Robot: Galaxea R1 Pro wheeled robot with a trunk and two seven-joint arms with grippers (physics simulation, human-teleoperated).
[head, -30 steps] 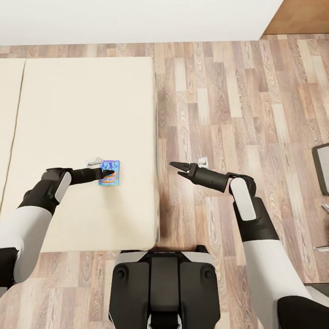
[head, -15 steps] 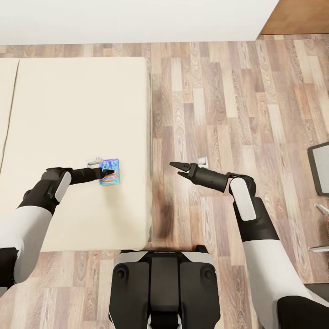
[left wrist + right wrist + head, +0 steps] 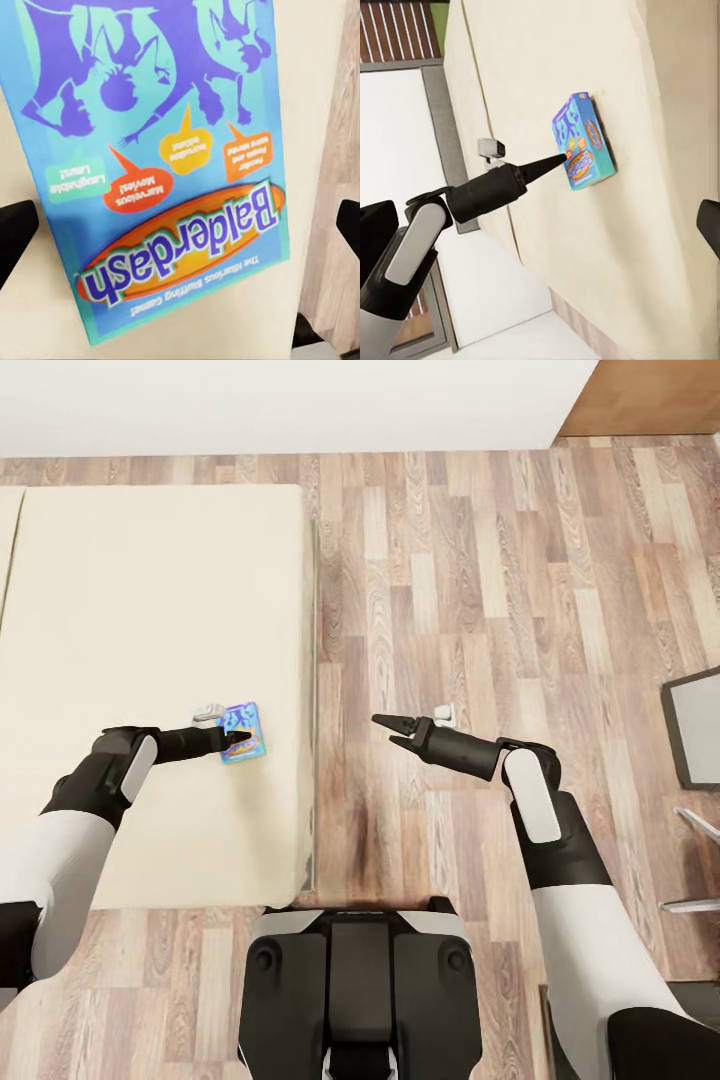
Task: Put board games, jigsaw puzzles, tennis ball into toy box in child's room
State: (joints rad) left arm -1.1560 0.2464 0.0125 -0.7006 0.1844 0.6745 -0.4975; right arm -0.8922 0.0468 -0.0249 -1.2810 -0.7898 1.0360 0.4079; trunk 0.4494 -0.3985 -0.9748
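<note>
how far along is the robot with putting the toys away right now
Early, as far as these views tell. Nothing looks packed yet: no toy box is in sight. In hand: the left gripper is at the small blue board game, labelled Balderdash, which lies on the bed; it is not gripped. The right gripper hangs open and empty over the floor. Left: carrying this game over to the box.

Both arms reach forward from the trunk, elbows bent outward, forearms angled inward; the left gripper [image 3: 238,739] sits low with its dark fingertips spread wide apart; the right gripper [image 3: 390,728] hovers level at about the same height, its fingers [image 3: 383,719] spread apart with nothing between them.
</note>
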